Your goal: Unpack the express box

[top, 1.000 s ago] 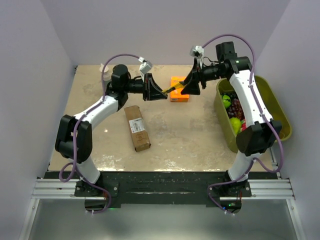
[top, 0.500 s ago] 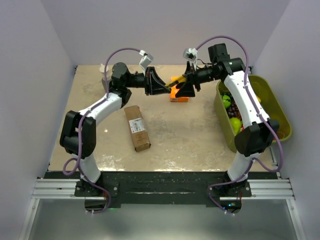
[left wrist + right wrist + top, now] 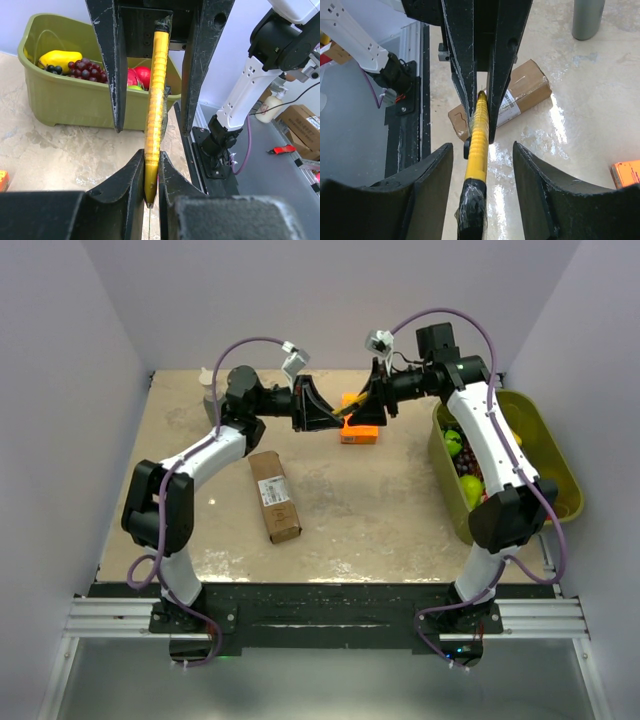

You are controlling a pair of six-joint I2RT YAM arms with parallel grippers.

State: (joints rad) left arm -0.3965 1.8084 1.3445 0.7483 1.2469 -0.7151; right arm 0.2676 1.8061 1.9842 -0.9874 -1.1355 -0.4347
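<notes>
Express box lies flat on the beige table, left of centre in the overhead view. Its long side runs from upper left to lower right and its white label faces up. Neither arm touches it. In the right wrist view it shows mid-frame, on the table beyond the fingers.

Above the table, in the upper middle of the overhead frame, the two grippers meet nose to nose. The left gripper is clamped on one end of a yellow ribbed tool. The right gripper straddles the tool's other, black-wrapped end; its jaws stand apart, with a gap showing on each side.

Just below the meeting point in the overhead view, an orange flat box lies on the table, well apart from the carton. At the right edge an olive-green bin holds fruit, including dark grapes. A grey cylinder stands at the upper right of the right wrist view.
</notes>
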